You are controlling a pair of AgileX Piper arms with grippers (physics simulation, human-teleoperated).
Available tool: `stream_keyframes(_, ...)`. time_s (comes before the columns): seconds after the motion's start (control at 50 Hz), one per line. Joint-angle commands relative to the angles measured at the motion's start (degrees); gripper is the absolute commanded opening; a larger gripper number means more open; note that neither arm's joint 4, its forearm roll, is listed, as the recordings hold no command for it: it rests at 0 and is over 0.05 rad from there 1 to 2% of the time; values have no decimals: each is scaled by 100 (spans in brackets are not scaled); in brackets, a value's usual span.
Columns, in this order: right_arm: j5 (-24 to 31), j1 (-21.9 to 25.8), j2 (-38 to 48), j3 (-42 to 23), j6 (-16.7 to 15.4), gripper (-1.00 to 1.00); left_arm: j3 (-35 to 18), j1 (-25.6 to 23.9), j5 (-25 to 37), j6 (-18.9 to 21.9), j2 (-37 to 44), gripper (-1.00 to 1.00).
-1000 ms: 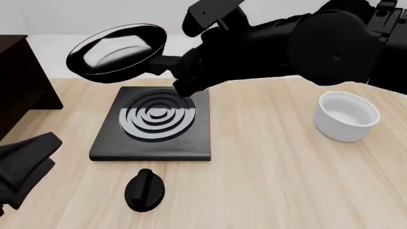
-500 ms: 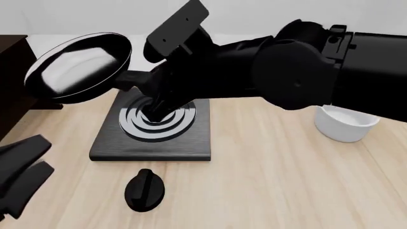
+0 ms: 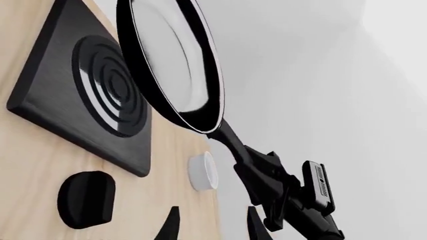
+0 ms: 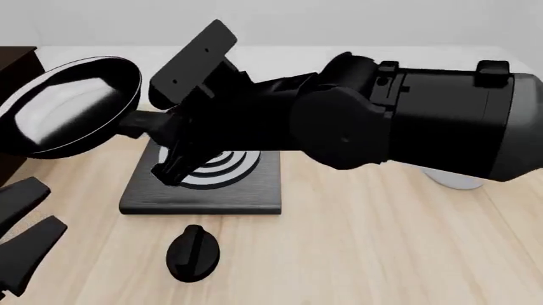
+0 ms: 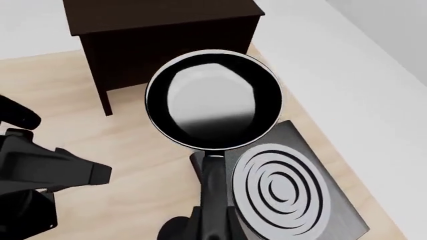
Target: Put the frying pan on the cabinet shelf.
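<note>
Pan aloft, short of the cabinet.
Right tool (image 5: 210, 212) clamps the frying pan (image 5: 213, 106) by its handle (bowl leading) toward the cabinet shelf (image 5: 160, 12) at the counter's far-left corner.

I count one frying pan (image 4: 72, 105), one stove plate (image 4: 203, 187), one black knob (image 4: 192, 253) and one white pot (image 3: 202, 171). One dark cabinet (image 5: 163, 37) stands by my bench (image 4: 382, 241). I have two tools: left (image 4: 21, 238), right (image 4: 165, 143).

A pale wood-grain surface (image 4: 357, 254) fills the foreground. Behind it the floor (image 5: 373, 60) is plain light grey, meeting a bare white wall (image 4: 339, 19) under soft, even light.
</note>
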Motion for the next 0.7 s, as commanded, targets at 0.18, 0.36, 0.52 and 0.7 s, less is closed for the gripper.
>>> stream_keyframes(0.18,-377,204,228,-157,43,-100,37,-12,-53,-267,-116,100)
stream_keyframes(0.36,-423,370,370,-227,-42,-100,70,11,-78,-317,-120,100)
stream_keyframes(0.52,-425,572,406,-289,140,-100,102,63,-111,-417,-133,100)
stream_keyframes(0.7,-507,617,456,-240,-1,-100,9,80,-38,-510,-186,100)
